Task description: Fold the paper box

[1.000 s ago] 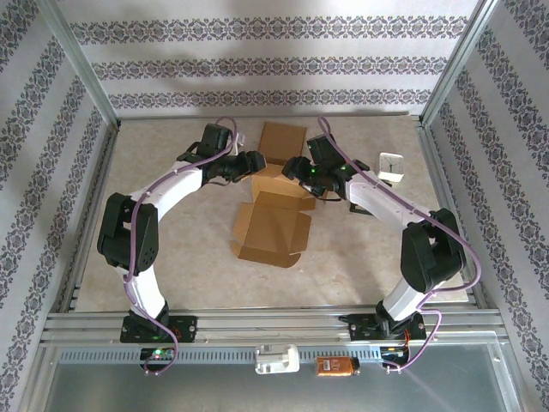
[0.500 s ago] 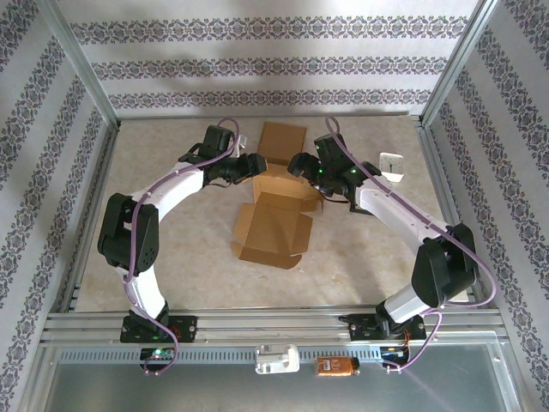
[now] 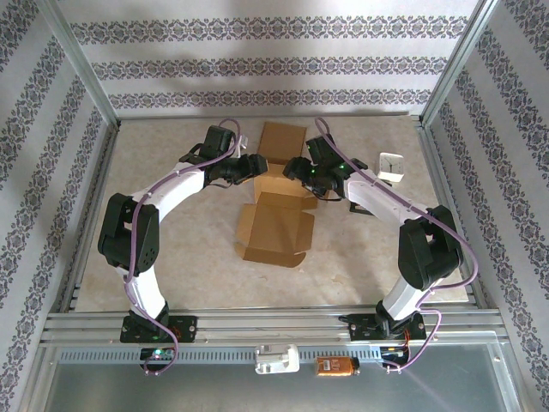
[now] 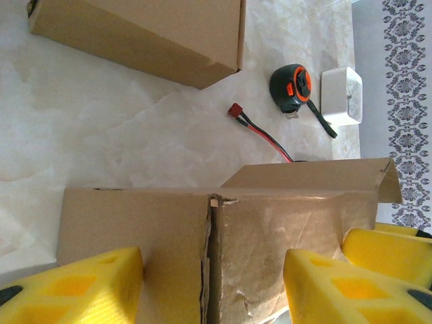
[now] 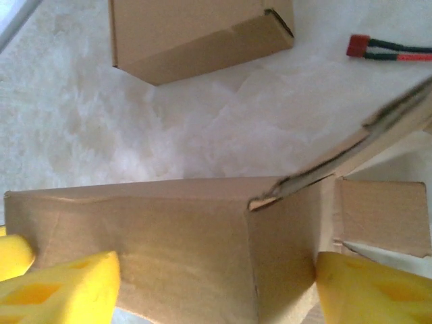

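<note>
The brown paper box [image 3: 279, 206] lies half folded in the middle of the table, its flat lid [image 3: 273, 230] spread towards the near side and its walls raised at the far end. My left gripper [image 3: 256, 165] is at the raised wall's left end. Its yellow fingers [image 4: 81, 287] are part shut on the cardboard panel [image 4: 223, 236], which has a torn seam. My right gripper [image 3: 297, 168] is at the right end, its jaws apart across the box corner [image 5: 202, 243]. One loose flap [image 5: 378, 128] sticks up on the right. Only the left gripper seems to pinch the cardboard.
A second, folded box [image 3: 282, 140] lies just behind the grippers. A black and orange tape measure [image 4: 291, 88], a white block [image 4: 342, 96] and a red and black cable [image 4: 260, 133] lie close by. A small white clock [image 3: 392, 165] stands at the right.
My right arm swung out and came back, with its jaws widening and then narrowing a little. The box's flat lid slid slightly right. The left arm has held still.
</note>
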